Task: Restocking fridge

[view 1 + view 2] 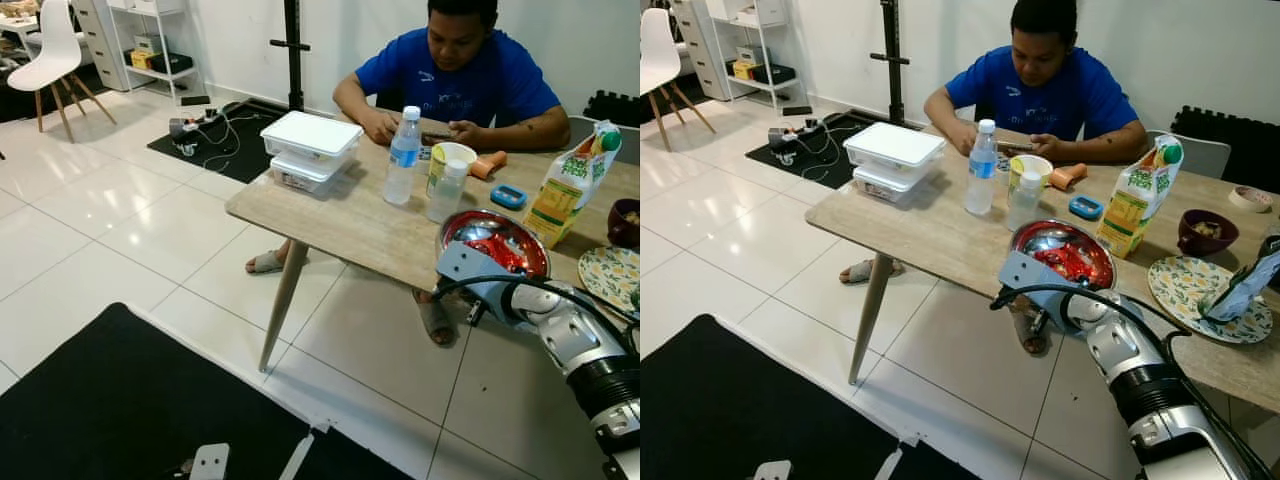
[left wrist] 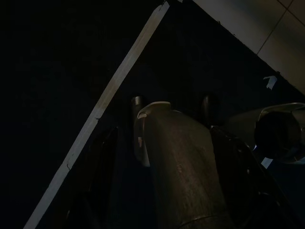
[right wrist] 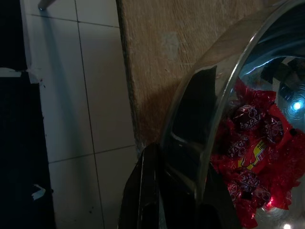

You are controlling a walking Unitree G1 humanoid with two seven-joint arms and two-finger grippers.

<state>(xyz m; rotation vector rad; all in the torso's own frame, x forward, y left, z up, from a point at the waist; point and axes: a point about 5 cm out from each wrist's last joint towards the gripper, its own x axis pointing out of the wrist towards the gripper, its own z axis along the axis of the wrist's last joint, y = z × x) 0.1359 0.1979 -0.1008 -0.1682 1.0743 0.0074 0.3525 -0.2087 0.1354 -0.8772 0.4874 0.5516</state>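
Note:
A shiny steel bowl (image 1: 495,242) of red-wrapped sweets (image 3: 252,152) sits at the near edge of the wooden table (image 1: 330,215). My right gripper (image 3: 176,191) is shut on its near rim, one finger outside the wall and one inside. On the table behind it stand a water bottle (image 1: 403,155), a clear cup (image 1: 447,180), a juice carton (image 1: 570,185) and stacked white lidded boxes (image 1: 310,148). My left gripper (image 2: 169,162) hangs low over the black mat in a dark view, its fingers apart around nothing.
A person in a blue shirt (image 1: 460,75) sits at the table's far side. A patterned plate (image 1: 1200,290) with a packet, a dark bowl (image 1: 1205,230) and a tape roll (image 1: 1247,198) lie to the right. A black mat (image 1: 130,400) covers the floor near me; a white chair (image 1: 55,55) stands far left.

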